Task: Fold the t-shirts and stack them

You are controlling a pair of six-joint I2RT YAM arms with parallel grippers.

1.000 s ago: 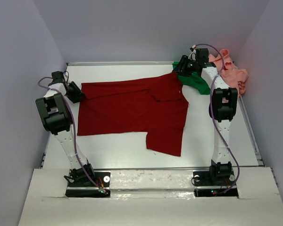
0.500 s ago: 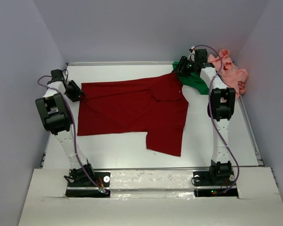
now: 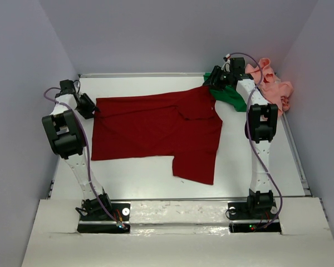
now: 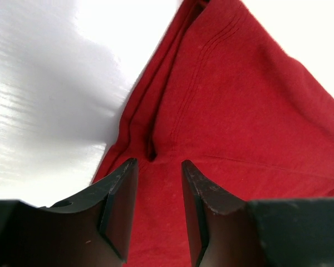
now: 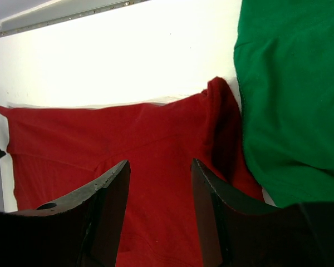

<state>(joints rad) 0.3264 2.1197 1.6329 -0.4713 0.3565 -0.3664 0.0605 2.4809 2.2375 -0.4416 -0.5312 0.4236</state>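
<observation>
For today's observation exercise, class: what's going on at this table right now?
The dark red t-shirt lies spread out in the middle. The robot's left fingers sit open at its left edge, the right fingers open over its far right corner, neither gripping. The green t-shirt and pink t-shirt lie at the far right, unfolded.

No legible txt, labels, brands or nos. in any view.

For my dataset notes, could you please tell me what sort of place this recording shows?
Probably a lab test cell: plain grey panel walls box in a white tabletop, two black-and-white robot arms are mounted at its near edge, and a dark red cloth t-shirt lies spread between them.
</observation>
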